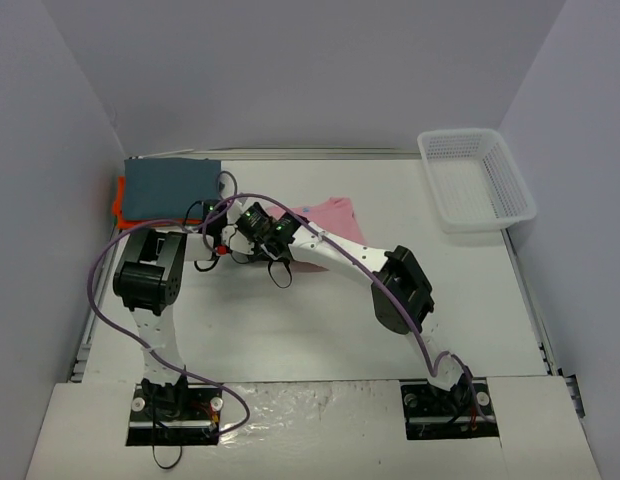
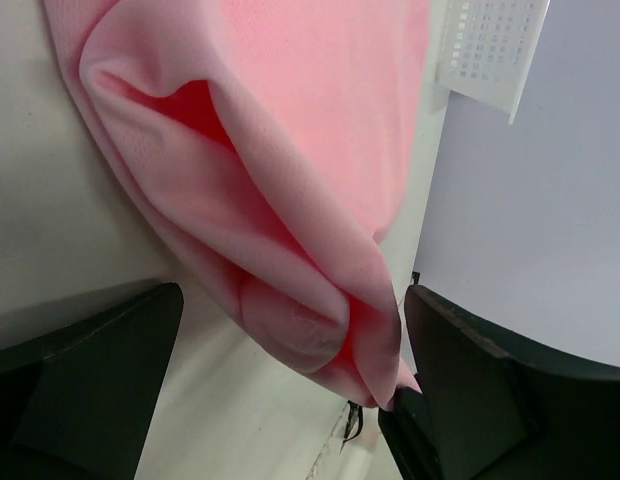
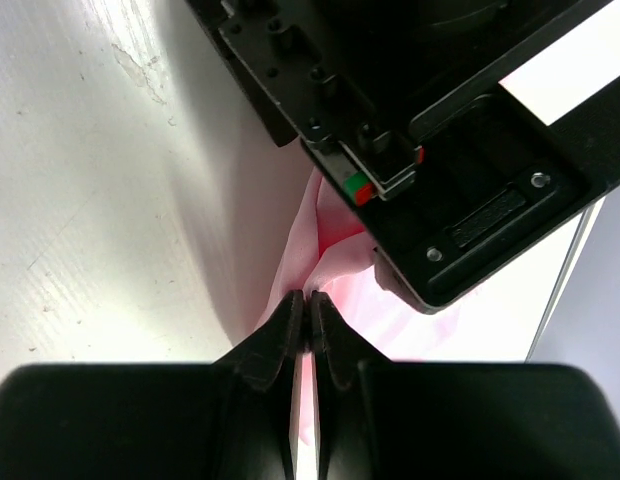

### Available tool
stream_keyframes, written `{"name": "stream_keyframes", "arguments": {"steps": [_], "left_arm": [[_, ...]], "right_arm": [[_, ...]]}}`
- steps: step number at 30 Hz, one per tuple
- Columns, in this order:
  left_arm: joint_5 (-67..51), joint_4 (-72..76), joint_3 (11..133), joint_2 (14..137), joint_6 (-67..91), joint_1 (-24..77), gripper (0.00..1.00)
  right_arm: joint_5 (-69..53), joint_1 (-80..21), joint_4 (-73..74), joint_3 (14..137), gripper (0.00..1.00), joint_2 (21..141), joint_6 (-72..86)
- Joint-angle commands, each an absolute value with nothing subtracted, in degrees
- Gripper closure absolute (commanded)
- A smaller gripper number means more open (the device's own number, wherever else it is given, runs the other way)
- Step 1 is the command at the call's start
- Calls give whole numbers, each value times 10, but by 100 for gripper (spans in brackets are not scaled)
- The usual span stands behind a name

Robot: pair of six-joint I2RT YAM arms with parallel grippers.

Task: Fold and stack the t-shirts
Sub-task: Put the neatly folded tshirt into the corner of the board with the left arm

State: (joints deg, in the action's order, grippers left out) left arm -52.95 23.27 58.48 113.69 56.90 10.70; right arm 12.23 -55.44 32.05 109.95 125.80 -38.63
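Observation:
The light pink t-shirt (image 1: 330,214) lies mid-table, partly under both arms. My right gripper (image 3: 308,300) is shut on a fold of the pink t-shirt (image 3: 335,240); in the top view the right gripper (image 1: 262,243) is at the shirt's left edge. My left gripper (image 2: 292,295) is open, and a bunched fold of the pink t-shirt (image 2: 290,200) hangs between its fingers, touching the right finger (image 2: 470,380). In the top view the left gripper (image 1: 240,222) crowds against the right one. The slate blue-grey t-shirt (image 1: 170,187) lies folded on the orange t-shirt (image 1: 118,208) at the far left.
A white mesh basket (image 1: 477,178) stands at the far right, and it also shows in the left wrist view (image 2: 490,45). Purple cables loop from the left arm over the table's left half. Grey walls close the table on three sides.

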Motion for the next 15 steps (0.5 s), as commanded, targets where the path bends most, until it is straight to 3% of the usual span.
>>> {"name": "stream_keyframes", "arguments": {"steps": [1,15], "left_arm": [[-510,221,604,1165,565,120,6],[-537,160,664,1188,497,129,5]], "right_arm": [[119,-562,327,1128,100,1246,-379],[111,-566,335,1141,100,1258,-376]]}}
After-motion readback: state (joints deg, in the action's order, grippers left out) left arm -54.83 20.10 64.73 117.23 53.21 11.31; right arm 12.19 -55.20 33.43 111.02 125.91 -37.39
